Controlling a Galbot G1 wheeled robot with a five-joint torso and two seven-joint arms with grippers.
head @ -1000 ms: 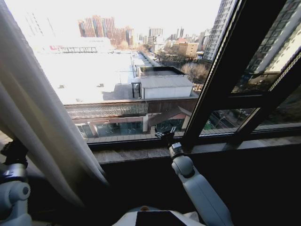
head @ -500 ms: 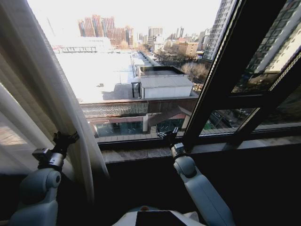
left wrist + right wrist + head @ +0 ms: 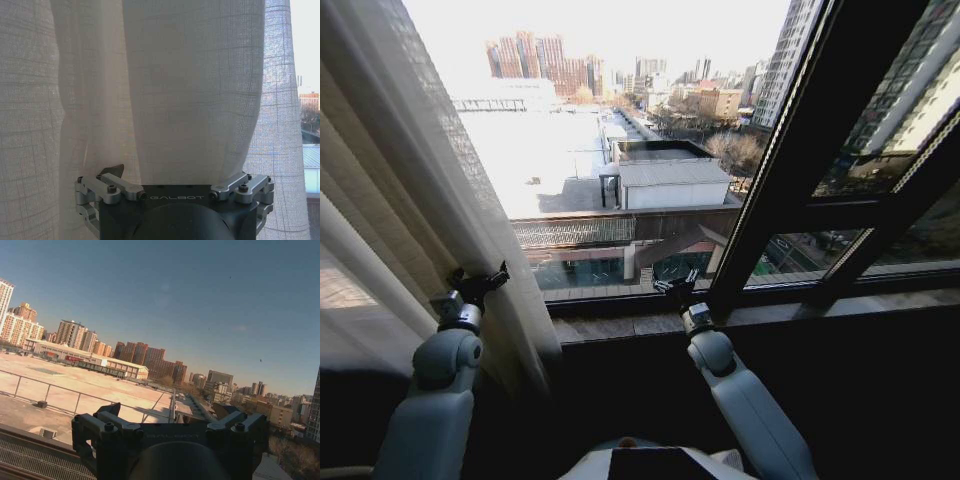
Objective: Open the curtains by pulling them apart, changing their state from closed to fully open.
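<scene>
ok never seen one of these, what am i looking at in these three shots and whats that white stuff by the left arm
This is a wheeled robot with two arms, standing at a window. The wide picture comes from a camera on its head, looking down over both arms. The other two come from cameras on each wrist. The white stuff is the curtain, a sheer pleated panel bunched at the robot's left side of the window. The left gripper is up against its edge, and in the left wrist view the cloth hangs between its open fingers. The right gripper is held out over the window sill, touching nothing; its wrist camera looks out at the city.
</scene>
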